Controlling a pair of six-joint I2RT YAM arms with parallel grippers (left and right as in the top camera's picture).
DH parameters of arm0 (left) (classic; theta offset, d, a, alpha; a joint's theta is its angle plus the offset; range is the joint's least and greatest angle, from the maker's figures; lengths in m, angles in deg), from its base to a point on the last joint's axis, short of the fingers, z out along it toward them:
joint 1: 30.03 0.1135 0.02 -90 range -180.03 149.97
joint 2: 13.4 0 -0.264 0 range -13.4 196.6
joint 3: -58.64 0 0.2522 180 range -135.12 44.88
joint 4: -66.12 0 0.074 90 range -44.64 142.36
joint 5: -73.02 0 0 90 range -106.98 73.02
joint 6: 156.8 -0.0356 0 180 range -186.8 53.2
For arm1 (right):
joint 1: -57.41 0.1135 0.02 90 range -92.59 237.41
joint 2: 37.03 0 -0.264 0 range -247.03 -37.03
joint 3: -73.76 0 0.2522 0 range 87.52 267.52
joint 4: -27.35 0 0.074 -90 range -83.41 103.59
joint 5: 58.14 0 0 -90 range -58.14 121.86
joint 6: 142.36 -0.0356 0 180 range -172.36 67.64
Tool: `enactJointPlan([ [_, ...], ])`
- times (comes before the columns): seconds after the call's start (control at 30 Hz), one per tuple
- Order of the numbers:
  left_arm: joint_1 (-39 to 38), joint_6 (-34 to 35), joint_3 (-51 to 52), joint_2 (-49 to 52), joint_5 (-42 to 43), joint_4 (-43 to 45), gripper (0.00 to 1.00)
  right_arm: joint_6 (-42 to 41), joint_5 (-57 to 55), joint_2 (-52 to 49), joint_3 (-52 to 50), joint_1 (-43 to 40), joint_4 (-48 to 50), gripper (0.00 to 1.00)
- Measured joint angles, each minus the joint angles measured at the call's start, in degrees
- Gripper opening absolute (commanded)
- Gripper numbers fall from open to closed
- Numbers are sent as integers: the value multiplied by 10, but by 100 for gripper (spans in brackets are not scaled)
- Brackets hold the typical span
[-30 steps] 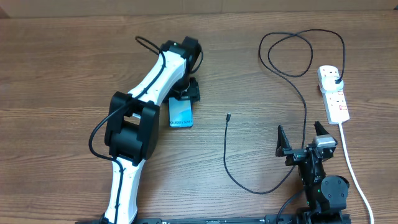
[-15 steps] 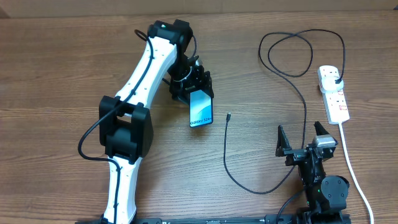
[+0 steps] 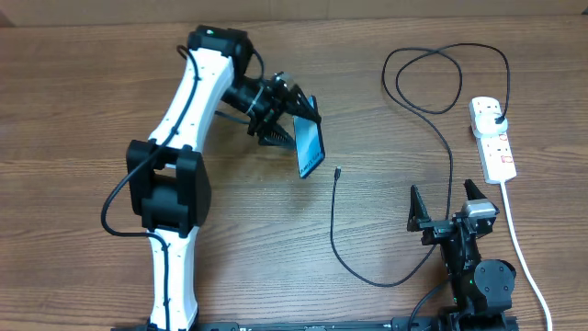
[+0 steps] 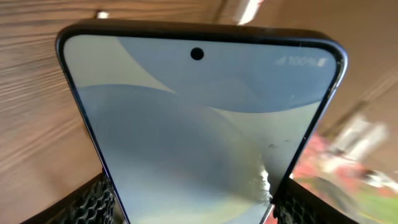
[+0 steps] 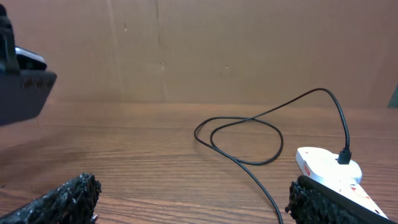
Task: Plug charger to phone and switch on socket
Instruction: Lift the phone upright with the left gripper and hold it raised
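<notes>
- Spanning the left half of the table (image 3: 83,110), the white left arm (image 3: 188,110) bends toward the middle, with a thin black lead looping beside its black joints.
- The left gripper (image 3: 287,119) is clamped on the phone (image 3: 310,149), one finger on each long side. In the left wrist view the textured black pads (image 4: 93,200) press against both edges at the bottom of the picture.
- The phone is tilted steeply, so from overhead the light blue screen shows at a slant. Its lower end is clear of the wood.
- Up close the screen shows pale blue and grey curves, a round punch-hole camera near the top edge, and a faint "100%" in the upper right corner.
- Just right of the phone and apart from it, the connector tip (image 3: 338,172) lies on the table.
- From that tip the charger (image 3: 333,225) runs toward the near edge and curves round. It then climbs past the right arm, loops at the far side and ends in a black plug (image 3: 497,118) seated in the socket (image 3: 493,152).
- The right gripper (image 3: 447,206) sits near the front edge with its fingers spread wide and nothing between them. The cable lies on the wood below the gap, ungripped.
- The socket is a white strip at the far right. Its red markings are too small to read, and the switch position cannot be told.
- A thick white cord (image 3: 524,253) leaves the socket's near end.
</notes>
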Motion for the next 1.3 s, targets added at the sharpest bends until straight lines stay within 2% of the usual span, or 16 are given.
enactJointPlan([
  [0.37,31,-3,0,0,183,-7,68,0,0,0,0,0,0,100],
  [0.47,36,-3,0,0,227,-7,71,0,0,0,0,0,0,100],
  [0.8,63,46,0,0,249,-26,68,0,0,0,0,0,0,100],
  [1.17,75,66,-1,0,249,-27,69,0,0,0,0,0,0,100],
  [1.3,79,74,-1,0,250,-28,69,-10,18,0,0,0,42,100],
])
